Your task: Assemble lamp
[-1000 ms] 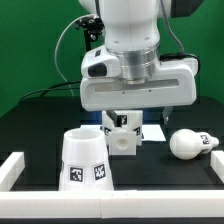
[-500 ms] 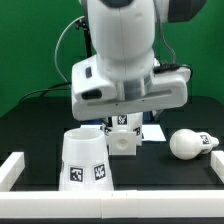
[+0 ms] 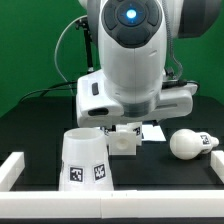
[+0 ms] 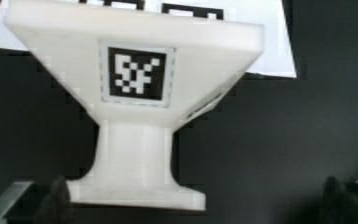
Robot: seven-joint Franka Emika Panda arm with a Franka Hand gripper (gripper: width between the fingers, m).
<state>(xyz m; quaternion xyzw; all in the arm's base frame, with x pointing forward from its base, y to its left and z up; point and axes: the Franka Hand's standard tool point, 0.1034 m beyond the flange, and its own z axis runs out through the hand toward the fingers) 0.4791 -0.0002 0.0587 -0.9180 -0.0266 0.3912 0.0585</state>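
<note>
At centre frame, the base: you find the angular white lamp base (image 3: 124,143) on the black table (image 3: 40,120), largely hidden under the arm in the exterior view, with its front block and part of its tagged body showing.
Arm: your Panda arm (image 3: 128,60) fills the upper middle of the exterior frame, wrist slanted down over the base, a blue-lit ring at the top.
Gripper: in the wrist view your gripper (image 4: 183,198) stands wide, one dark fingertip (image 4: 19,200) on each side of the base's narrow end, bare table only in the right gap. It holds nothing.
Base, close up: the wrist camera looks down on it at a slant. You see a broad tapering body that narrows to a stem and a small foot, with one black-and-white tag (image 4: 137,72) on the broad face.
Shade: the truncated-cone shade (image 3: 85,160) stands upright, narrow end up, at lower left of the exterior frame, nearer the camera than the base. Two square tags face you. Whether it touches the base, you cannot tell.
Bulb: the round bulb (image 3: 188,144) lies on its side at the right of the exterior frame, well apart from the base, its tagged neck toward the exterior view's right.
Marker board: the marker board (image 3: 153,133) lies flat just behind the base. In the wrist view its tags peek out past the base's broad end.
Rail: a white border rail (image 3: 14,168) frames the table at lower left, lower right and along the bottom edge.
Backdrop: a green curtain (image 3: 30,50) covers the upper left.
</note>
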